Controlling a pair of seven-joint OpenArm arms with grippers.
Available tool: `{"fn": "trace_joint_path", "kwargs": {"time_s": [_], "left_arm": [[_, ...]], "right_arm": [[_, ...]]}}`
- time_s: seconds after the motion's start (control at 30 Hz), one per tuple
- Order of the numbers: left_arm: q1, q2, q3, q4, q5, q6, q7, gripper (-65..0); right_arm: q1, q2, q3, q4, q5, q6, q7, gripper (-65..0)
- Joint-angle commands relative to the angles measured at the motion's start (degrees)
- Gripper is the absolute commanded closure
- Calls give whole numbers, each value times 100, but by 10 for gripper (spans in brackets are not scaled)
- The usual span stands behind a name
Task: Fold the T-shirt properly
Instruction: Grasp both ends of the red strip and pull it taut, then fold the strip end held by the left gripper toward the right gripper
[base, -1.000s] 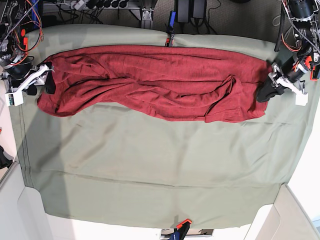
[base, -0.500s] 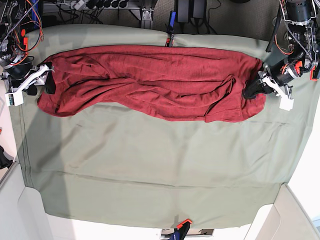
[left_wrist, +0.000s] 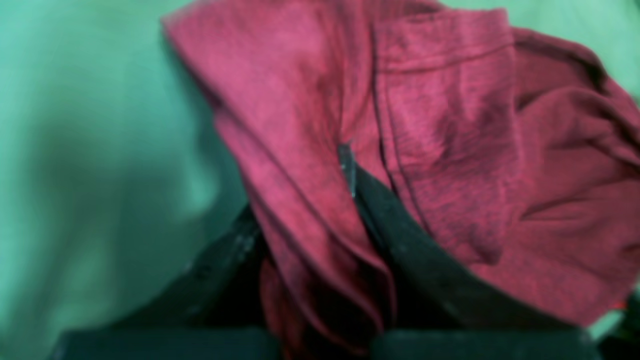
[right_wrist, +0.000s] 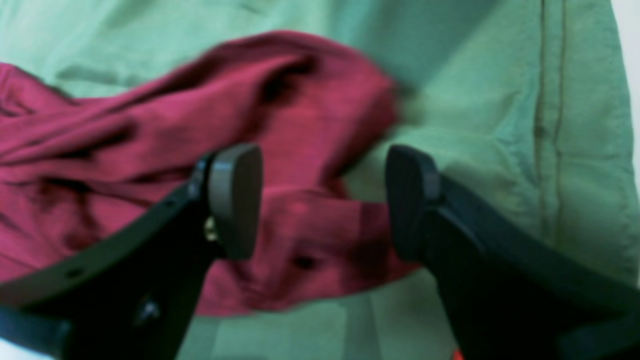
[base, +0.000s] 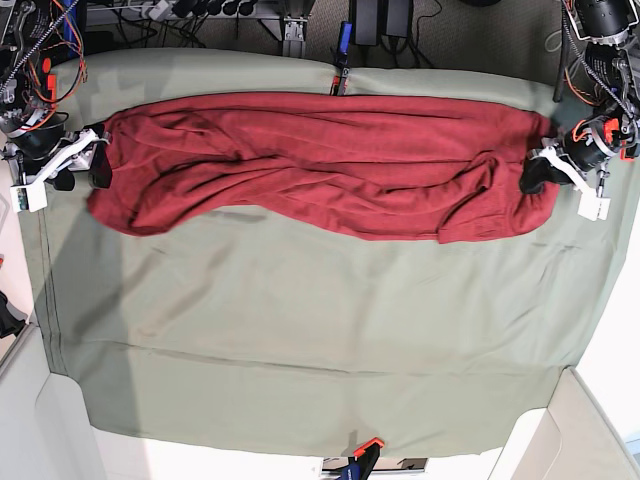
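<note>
The left gripper (left_wrist: 320, 280), gaping a second ago, has clamped the T-shirt (base: 320, 165) at its 3 o'clock end and drawn it a little to the right, still loose and folded across the table's (base: 300, 330) far half, while the right gripper (right_wrist: 322, 200) waits open.

The T-shirt (base: 320, 165) is a dark red, close to maroon, with a faint darker heathering in the knit that shows best in the left wrist view (left_wrist: 450, 150), where it reads pinker. It has no print or pattern; only shadowed folds break the colour. The cloth (base: 300, 310) beneath it is a plain sage green, turning bluer green in both wrist views, with a darker stitched seam line near its edge (right_wrist: 542, 100). The left gripper (left_wrist: 350, 170) has black fingers, and the right gripper (right_wrist: 322, 200) is black too, with dark grey pads (right_wrist: 235, 200). In the base view, white parts with orange accents show on both arms (base: 590, 150). A clamp (base: 362, 450) at the cloth's near edge is orange and black.
</note>
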Motion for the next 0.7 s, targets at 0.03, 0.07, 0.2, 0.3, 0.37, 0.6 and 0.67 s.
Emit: {"fn": "trace_joint_path", "kwargs": {"time_s": [0.03,0.07,0.2,0.3,0.37,0.6,0.67], "left_arm": [[-44,-221,-55,68,387,80,-271,0],[-44,-258,-55,68,527,80,-413,0],[-61,-483,-55,70,1215,80,-835,0],[-109,-745,-55,96,1532,291,-846,0],[-107,-870,-55,243,1558,286,-774,0],[-103,-514,-44,1633,514,105,122,0],[-92,-256,28,2094,310,80,413,0]], "right_arm": [[59,81,31,94,74,33,116,-384],[59,81,31,92,74,33,116,-384],[59,81,31,94,76,33,114,-384],[59,79,31,92,90,33,114,-384],[59,81,31,94,90,33,114,-384],[59,76,31,94,92,31,116,-384],[59,79,31,94,92,31,116,-384]]}}
